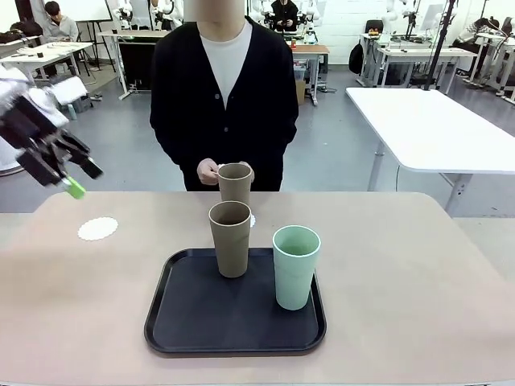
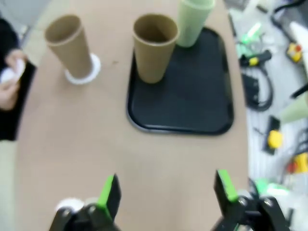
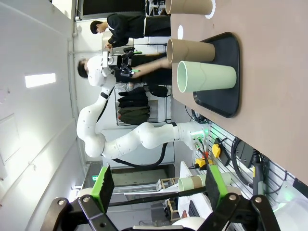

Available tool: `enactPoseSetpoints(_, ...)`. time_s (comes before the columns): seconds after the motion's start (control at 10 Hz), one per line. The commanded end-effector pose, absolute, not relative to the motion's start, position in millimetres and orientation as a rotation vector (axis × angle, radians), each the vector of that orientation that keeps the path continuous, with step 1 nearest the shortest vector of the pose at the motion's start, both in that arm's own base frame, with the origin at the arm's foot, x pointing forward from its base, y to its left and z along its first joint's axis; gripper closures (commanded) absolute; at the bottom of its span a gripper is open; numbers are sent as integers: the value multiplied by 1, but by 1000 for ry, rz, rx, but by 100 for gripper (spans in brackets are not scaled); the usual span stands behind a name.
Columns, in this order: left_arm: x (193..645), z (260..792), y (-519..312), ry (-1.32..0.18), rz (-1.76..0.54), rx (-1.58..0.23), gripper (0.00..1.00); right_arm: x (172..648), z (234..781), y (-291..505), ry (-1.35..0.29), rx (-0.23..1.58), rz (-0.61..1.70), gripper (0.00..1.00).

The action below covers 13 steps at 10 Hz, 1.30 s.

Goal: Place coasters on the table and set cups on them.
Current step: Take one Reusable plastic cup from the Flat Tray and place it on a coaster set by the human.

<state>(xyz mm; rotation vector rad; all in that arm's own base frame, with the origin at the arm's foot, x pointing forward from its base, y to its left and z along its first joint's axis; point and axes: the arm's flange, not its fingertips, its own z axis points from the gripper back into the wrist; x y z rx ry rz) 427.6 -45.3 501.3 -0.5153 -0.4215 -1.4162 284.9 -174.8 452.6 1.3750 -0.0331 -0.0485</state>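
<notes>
At the lower centre of the front view, a black tray [image 1: 169, 322] carries a tan cup [image 1: 231, 237] and a mint green cup [image 1: 295, 265]. To its left, a bare coaster [image 1: 97, 228] lies on the table [image 1: 402, 265], below and just right of the left gripper [image 1: 83, 178], which hovers at upper left with its jaws apart. Farther off, a second tan cup [image 1: 234, 182] stands on a coaster [image 2: 91, 72] at the person's hands [image 1: 208, 170]. The right gripper [image 3: 159, 187] gapes empty.
</notes>
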Motion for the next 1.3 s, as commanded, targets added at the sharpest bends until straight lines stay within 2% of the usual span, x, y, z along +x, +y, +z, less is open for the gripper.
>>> enactPoseSetpoints(0.0, 411, 470, -76, -464, -1509, -404, 0, 284, 453, -176, -37, 1383, -44, 0)
enactPoseSetpoints(0.2, 415, 452, -101, -490, -1539, -328, 0, 284, 453, -176, -37, 1383, -44, 0)
enactPoseSetpoints(0.5, 429, 435, -127, -458, -1530, -318, 0, 284, 453, -176, -37, 1383, -44, 0)
enactPoseSetpoints(0.7, 423, 438, -119, -492, -1470, -402, 0, 284, 453, -176, -37, 1383, -44, 0)
enactPoseSetpoints(0.8, 424, 432, -125, -459, -1543, -328, 0, 284, 453, -176, -37, 1383, -44, 0)
enactPoseSetpoints(1.2, 425, 430, -123, -461, -1527, -341, 0, 284, 453, -176, -37, 1383, -44, 0)
